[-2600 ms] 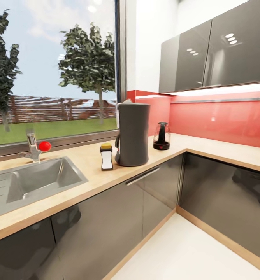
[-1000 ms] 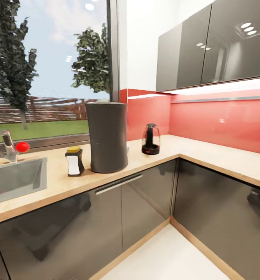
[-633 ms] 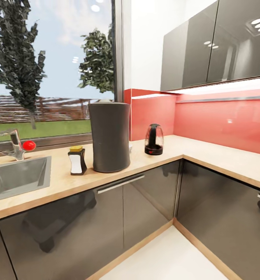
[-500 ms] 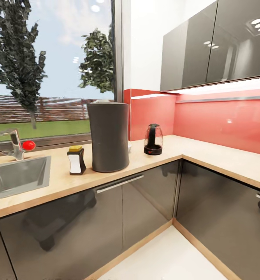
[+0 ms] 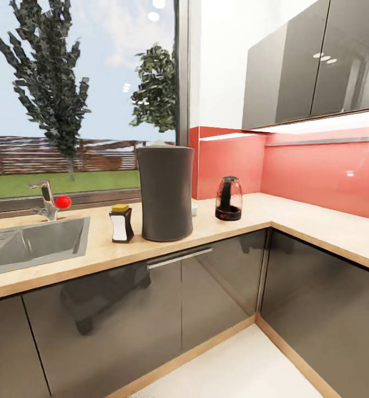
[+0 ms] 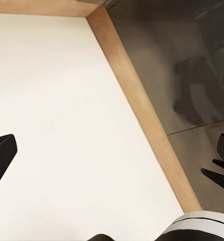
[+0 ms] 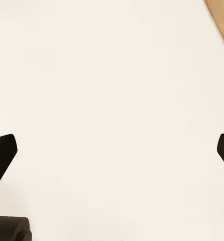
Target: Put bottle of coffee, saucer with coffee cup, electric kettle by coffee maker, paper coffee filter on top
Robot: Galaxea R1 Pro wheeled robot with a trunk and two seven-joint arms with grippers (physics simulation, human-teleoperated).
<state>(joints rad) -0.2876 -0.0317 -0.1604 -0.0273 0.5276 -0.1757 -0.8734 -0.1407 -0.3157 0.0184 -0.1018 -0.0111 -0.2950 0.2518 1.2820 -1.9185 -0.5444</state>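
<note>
Coffee maker (image 5: 166, 193) on countertop (image 5: 295, 215), electric kettle (image 5: 228, 199) well right of it. Left gripper (image 6: 112, 165), right gripper (image 7: 112, 155): fingers wide apart, empty, over floor. Advice: approach squarely, grasp kettle low.

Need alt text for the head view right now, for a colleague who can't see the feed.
A tall dark grey cylindrical coffee maker stands on a light wooden L-shaped countertop, with a small black-and-white bottle with a yellow cap beside it and a clear black-based electric kettle toward the corner. A steel sink, window, red backsplash and glossy grey cabinets surround them.
</note>
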